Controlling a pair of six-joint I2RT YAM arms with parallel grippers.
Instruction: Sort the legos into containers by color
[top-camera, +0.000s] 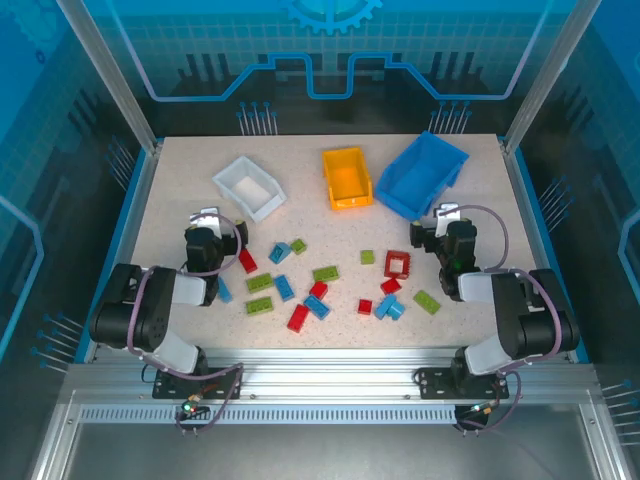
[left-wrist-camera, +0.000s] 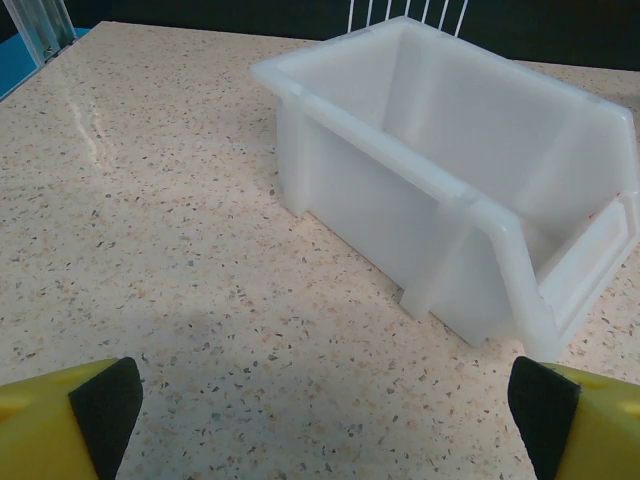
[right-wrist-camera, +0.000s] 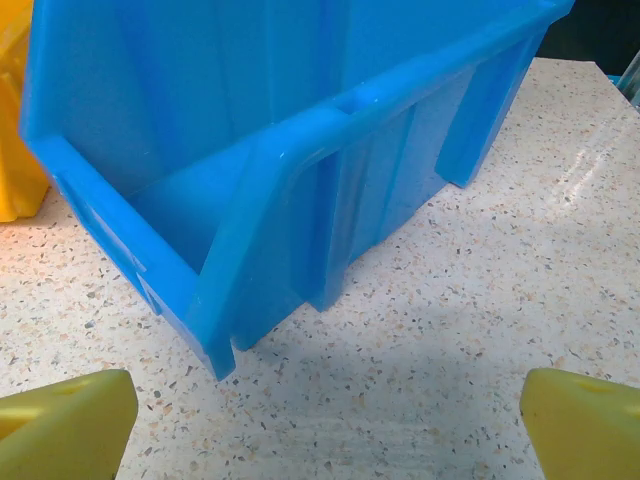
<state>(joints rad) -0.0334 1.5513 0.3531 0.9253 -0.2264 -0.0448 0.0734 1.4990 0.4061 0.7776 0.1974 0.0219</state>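
step: sorting not started, I judge; all three bins look empty.
legos (top-camera: 325, 273): scattered mid-bench (top-camera: 175, 180) between the arms, on the near side of the bins.
bins: white bin (left-wrist-camera: 360, 200), yellow bin (top-camera: 350, 202) and blue bin (right-wrist-camera: 330, 200) in a row at the far side.
left pincer (left-wrist-camera: 325, 405): wide, empty, low over the bench, facing the white bin.
right pincer (right-wrist-camera: 325, 425): wide, empty, facing the blue bin.
next: turn a pincer toward the bricks, centre over one, close across its sides. The red frame (top-camera: 398, 263) lies just beside the right arm; a red brick (top-camera: 247, 261) lies near the left.
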